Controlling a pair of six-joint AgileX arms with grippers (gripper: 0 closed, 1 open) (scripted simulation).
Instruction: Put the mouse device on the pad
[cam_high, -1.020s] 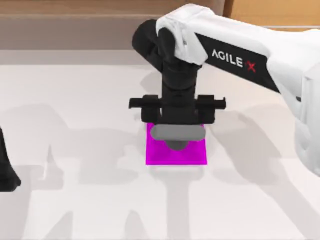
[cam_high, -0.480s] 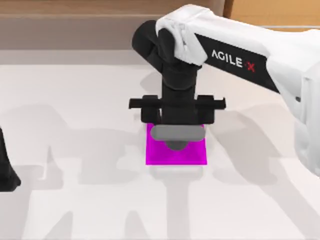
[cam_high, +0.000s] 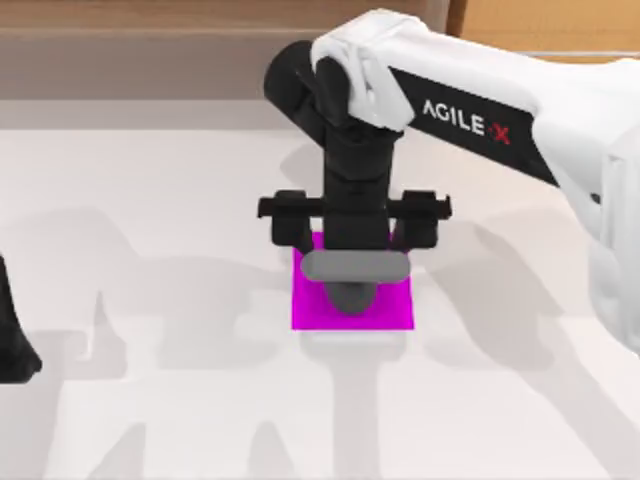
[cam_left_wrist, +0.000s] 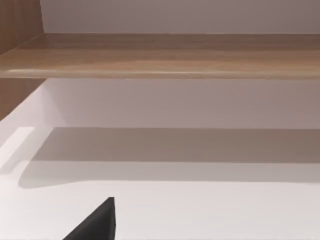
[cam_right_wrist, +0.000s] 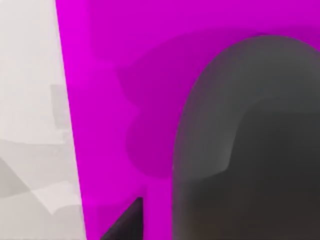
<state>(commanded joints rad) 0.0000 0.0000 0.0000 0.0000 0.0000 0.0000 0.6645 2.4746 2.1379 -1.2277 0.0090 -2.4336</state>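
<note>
Now that the right gripper has spread its fingers, the mouse lies released on the pad directly beneath it, so placement looks done.

Mouse device on pad (magenta)
</note>
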